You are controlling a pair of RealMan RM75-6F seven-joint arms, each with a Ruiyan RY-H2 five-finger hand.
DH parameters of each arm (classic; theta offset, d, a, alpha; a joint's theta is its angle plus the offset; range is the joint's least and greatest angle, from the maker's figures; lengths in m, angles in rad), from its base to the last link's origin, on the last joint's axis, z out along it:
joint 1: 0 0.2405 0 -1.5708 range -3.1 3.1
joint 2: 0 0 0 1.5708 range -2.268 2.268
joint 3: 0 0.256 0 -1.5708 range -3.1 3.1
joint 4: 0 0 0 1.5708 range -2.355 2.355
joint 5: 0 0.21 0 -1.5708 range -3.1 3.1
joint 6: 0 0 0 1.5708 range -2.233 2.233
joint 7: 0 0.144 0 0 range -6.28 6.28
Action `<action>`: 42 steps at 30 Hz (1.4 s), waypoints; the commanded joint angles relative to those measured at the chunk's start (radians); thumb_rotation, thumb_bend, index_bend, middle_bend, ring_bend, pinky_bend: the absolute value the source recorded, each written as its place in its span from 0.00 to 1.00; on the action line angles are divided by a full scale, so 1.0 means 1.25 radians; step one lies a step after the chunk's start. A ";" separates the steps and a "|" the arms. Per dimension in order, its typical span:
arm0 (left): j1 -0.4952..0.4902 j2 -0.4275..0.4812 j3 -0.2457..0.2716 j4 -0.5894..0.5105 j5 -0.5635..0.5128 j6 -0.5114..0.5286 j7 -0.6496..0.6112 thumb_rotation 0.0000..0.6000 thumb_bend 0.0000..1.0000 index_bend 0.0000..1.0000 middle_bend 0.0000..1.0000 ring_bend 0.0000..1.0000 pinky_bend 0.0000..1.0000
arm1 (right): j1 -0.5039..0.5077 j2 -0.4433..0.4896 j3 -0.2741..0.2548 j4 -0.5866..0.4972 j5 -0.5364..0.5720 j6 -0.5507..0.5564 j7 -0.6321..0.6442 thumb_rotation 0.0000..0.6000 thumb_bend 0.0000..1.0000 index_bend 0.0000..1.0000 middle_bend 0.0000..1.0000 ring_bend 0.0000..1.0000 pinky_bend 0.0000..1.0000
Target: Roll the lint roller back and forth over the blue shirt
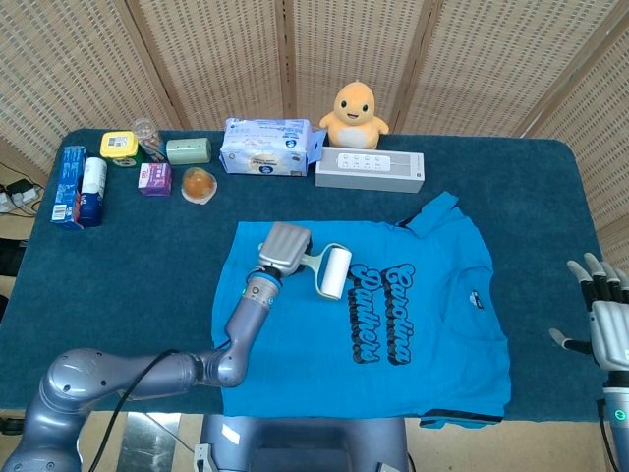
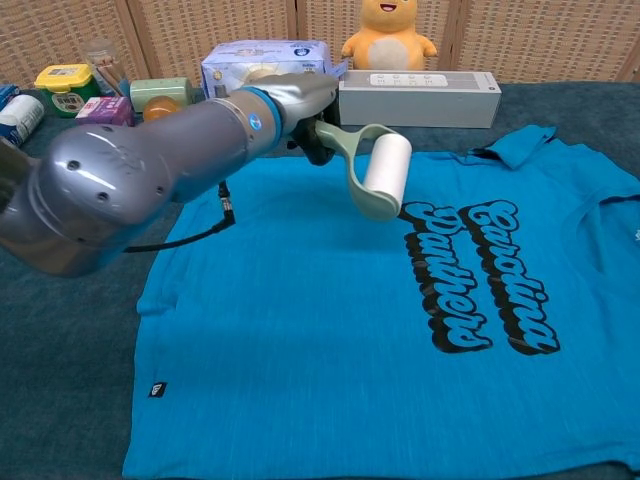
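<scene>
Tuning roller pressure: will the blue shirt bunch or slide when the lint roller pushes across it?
Probably bunches: the blue shirt is thin, floppy fabric, unpinned, its collar already rumpled. The dark table cover looks textured, so sliding seems limited. The left hand holds the lint roller; nothing braces the shirt.
</scene>
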 commanded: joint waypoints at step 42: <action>-0.058 -0.104 -0.074 0.152 -0.184 -0.068 0.243 1.00 0.71 0.98 0.94 0.76 0.97 | 0.001 0.020 0.007 0.007 0.011 -0.011 0.057 1.00 0.00 0.12 0.00 0.00 0.00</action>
